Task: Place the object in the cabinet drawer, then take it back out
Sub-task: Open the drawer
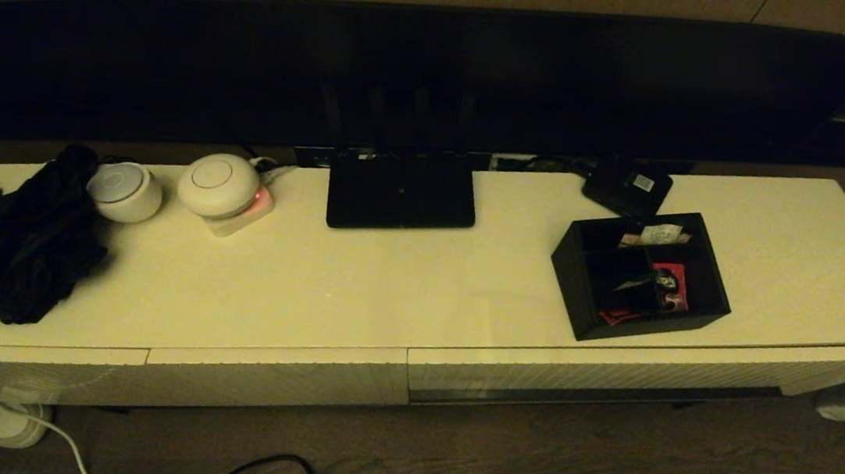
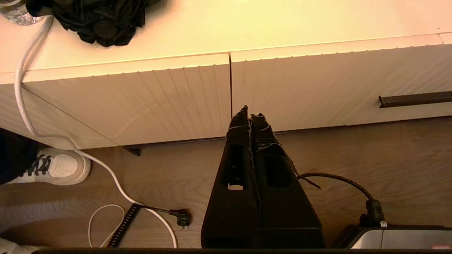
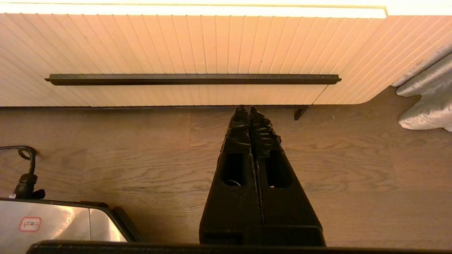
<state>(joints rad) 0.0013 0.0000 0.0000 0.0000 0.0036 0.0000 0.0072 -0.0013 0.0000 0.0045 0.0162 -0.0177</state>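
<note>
The black divided box (image 1: pixel 641 276) lies on the tabletop (image 1: pixel 355 277), long axis between 2 and 3 o'clock; the drawer (image 3: pixel 197 53) is closed. Left hand (image 2: pixel 250 115) and right hand (image 3: pixel 249 110), fingers together, hang low before the cabinet, well apart from the box.

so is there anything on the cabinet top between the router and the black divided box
No, the head view shows only bare cabinet top between the router and the black divided box.

A: In your head view the room is dim and yellow-toned. The table (image 1: pixel 386 288) top is the brightest surface, while the wall behind it falls almost to black.

B: Can you read the black box (image 1: pixel 642 274)?

A: Barely. Its compartments sit in deep shadow.

B: And your 2 wrist views?

A: Brighter. The ribbed drawer front (image 3: pixel 197 49) glows warm, washing out along its upper edge. The cabinet casts a shadow band on the floor (image 3: pixel 353 169).
</note>
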